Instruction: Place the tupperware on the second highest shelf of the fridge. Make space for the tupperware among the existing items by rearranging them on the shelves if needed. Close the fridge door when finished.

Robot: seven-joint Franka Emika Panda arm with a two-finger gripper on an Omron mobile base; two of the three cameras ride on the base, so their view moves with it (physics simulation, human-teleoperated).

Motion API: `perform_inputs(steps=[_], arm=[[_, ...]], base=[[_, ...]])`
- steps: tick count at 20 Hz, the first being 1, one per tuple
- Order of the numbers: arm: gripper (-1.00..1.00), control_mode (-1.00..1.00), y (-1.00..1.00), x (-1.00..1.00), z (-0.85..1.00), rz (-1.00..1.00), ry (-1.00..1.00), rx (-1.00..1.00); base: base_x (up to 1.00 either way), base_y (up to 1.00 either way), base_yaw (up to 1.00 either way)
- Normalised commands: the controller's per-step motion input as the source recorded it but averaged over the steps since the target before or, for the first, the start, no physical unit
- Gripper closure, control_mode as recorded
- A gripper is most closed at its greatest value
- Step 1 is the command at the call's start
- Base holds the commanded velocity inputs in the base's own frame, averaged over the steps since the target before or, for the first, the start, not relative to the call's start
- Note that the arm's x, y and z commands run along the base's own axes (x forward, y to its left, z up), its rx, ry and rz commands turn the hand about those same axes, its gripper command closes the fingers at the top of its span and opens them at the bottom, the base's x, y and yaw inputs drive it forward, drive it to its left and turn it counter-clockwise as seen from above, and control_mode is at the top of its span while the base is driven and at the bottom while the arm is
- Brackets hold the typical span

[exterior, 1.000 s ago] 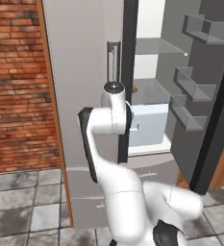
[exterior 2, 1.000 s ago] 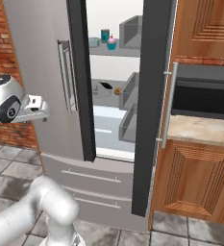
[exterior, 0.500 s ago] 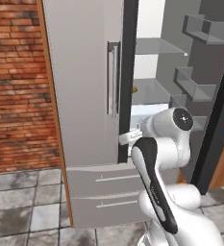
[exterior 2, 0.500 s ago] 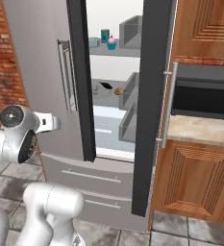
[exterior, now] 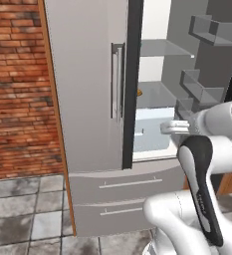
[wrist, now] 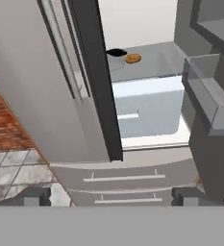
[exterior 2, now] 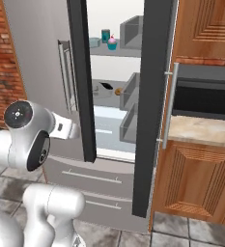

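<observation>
Our empty, wide-open end effector (wrist: 111, 197) faces the tall grey French-door fridge (exterior: 87, 99); ahead on its second highest glass shelf (wrist: 152, 62) sits the dark-lidded translucent tupperware (wrist: 115, 54), so closing the door seems next.

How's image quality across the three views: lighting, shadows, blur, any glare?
Left base view: flat, even rendered light, no glare; the fridge interior reads washed-out white, soft edges. Right base view: sharpest; the cupcake and can are distinct and the second highest shelf is dimmer. Hand view: soft overall, a tilted view; the small brown piece is legible, the dark item beside it vague.
</observation>
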Motion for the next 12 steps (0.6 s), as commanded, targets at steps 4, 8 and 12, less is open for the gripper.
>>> perform_inputs(steps=[4, 8, 12], arm=[[-1.00, -1.00, -0.98, -0.52, 0.00, -0.38, -0.13, 0.18], [-1.00, -1.00, -1.00, -0.35, 0.00, -0.34, -0.11, 0.20], [-1.00, -1.00, -1.00, -0.20, 0.00, -0.25, -0.10, 0.22]], base=[[0.00, 0.00, 0.00], [0.00, 0.00, 0.00], [0.00, 0.00, 0.00]])
